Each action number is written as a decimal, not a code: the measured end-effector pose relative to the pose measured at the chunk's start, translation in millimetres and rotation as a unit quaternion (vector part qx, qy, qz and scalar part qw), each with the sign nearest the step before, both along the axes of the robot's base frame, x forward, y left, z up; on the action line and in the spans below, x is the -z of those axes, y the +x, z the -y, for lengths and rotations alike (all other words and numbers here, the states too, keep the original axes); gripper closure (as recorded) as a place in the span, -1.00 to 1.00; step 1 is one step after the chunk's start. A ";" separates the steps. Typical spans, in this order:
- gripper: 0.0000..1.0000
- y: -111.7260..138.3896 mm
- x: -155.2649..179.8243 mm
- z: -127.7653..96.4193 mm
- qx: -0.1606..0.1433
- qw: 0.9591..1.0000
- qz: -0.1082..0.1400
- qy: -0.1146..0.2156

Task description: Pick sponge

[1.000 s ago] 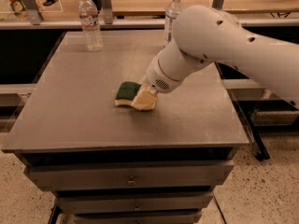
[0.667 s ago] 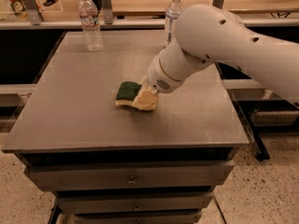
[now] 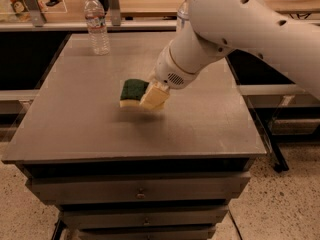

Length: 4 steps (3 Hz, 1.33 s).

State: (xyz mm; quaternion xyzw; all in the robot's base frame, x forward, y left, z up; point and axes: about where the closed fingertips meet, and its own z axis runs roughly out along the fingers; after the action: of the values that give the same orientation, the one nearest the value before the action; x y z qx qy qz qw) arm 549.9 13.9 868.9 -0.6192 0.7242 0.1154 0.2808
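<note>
The sponge (image 3: 132,91), dark green on top with pale yellow foam below, hangs a little above the grey table top (image 3: 75,124), and its shadow lies on the table beneath it. My gripper (image 3: 149,98), on the white arm that reaches in from the upper right, is shut on the sponge's right end. One cream-yellow finger (image 3: 155,98) shows in front. The other finger is hidden behind the sponge.
A water bottle (image 3: 97,24) stands at the table's back left. A second bottle (image 3: 184,10) stands at the back, partly behind my arm. The table has drawers (image 3: 137,193) below its front edge. Shelving and clutter lie beyond the far edge.
The sponge has risen off the table with the gripper and now casts a separate shadow. Arm and gripper have moved slightly up.
</note>
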 end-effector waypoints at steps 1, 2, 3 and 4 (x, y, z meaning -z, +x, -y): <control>1.00 -4.6 -22.9 4.9 -0.013 1.000 0.001 -0.008; 1.00 -5.4 -46.1 17.1 -0.022 1.000 0.006 -0.008; 1.00 -3.9 -63.0 30.7 -0.039 0.999 0.010 0.008; 1.00 -6.1 -74.9 42.3 -0.068 0.997 0.018 0.029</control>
State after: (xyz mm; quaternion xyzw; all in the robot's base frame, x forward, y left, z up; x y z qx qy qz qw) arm 543.8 -28.4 943.8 -0.6607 0.6714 0.1438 0.3035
